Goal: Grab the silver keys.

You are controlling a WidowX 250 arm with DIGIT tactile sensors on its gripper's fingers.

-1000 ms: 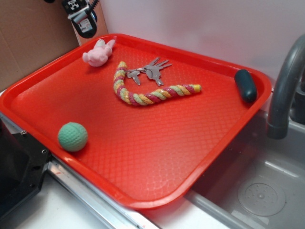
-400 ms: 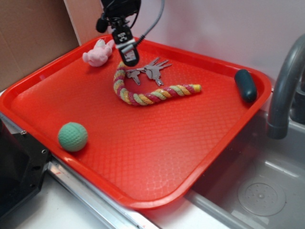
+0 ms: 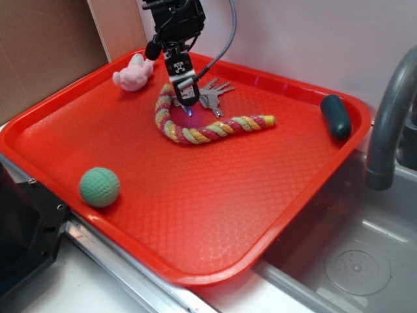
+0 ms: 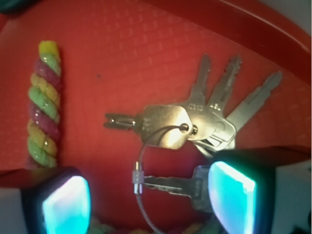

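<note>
The silver keys [image 3: 212, 96] lie fanned out on a wire ring at the far middle of the red tray [image 3: 195, 215], beside the striped rope toy [image 3: 195, 130]. In the wrist view the keys [image 4: 195, 122] fill the centre, and one key [image 4: 170, 185] lies between my fingertips [image 4: 231, 197]. My gripper [image 3: 187, 101] hangs just above the keys' left part, jaws open and empty, with lit blue-green pads. It also shows in the wrist view [image 4: 148, 202]. The rope toy's end [image 4: 43, 105] is at the left there.
A pink plush toy [image 3: 133, 72] lies at the tray's far left corner, a green ball [image 3: 100, 186] at the near left, a dark teal object [image 3: 336, 116] at the right edge. A grey faucet [image 3: 391, 111] and sink [image 3: 352, 261] stand to the right.
The gripper came in from the top left, moved right and down over the tray, and now hangs low over the keys. The objects have not moved.
</note>
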